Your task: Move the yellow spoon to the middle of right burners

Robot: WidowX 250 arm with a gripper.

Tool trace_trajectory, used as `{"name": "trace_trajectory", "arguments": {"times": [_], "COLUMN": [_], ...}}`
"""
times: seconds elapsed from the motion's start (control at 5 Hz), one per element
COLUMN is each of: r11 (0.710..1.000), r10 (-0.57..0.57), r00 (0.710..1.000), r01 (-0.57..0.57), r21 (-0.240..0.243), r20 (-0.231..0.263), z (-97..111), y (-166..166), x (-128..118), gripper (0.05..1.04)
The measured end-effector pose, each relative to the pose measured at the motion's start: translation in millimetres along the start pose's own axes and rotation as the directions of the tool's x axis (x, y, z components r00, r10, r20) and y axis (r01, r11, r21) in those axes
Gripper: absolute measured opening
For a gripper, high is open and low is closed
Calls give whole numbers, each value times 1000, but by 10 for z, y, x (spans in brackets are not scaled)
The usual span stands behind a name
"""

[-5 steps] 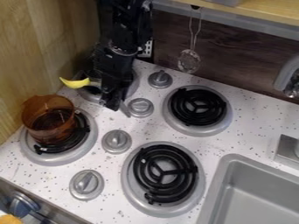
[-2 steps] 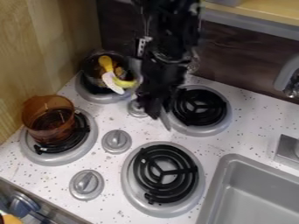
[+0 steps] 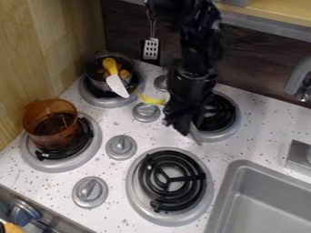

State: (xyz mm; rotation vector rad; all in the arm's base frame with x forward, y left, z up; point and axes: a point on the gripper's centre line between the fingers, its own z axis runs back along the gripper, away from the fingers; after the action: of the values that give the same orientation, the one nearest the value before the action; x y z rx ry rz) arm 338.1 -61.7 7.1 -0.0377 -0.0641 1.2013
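A pale, yellowish wood-grain wall panel [image 3: 42, 50] fills the upper left. It meets a dark brown wood-grain back wall [image 3: 261, 68], which stretches to the right edge. Above that run a flat grey strip [image 3: 267, 35] and a light wood ledge [image 3: 276, 14]. Below spreads a white, dark-speckled countertop [image 3: 264, 125], brightly lit, with a grey rectangular sink [image 3: 223, 200] set in at lower right.

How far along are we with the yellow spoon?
Pickup looks done: the yellow spoon juts out beside the pincer, apparently held. It's now near the rear right burner. Left: bring it between that and the front right burner, then release.
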Motion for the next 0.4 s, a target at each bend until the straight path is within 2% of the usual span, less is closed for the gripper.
{"name": "trace_trajectory", "arguments": {"times": [0.2,0.4], "r11": [995,993], "r10": [24,16], "r00": [1000,1000], "r01": [-25,-18], "r21": [-92,-119], "r20": [-12,-17], "z": [-149,-234], "y": [-118,-168], "x": [-24,-38], "gripper": [318,318]}}
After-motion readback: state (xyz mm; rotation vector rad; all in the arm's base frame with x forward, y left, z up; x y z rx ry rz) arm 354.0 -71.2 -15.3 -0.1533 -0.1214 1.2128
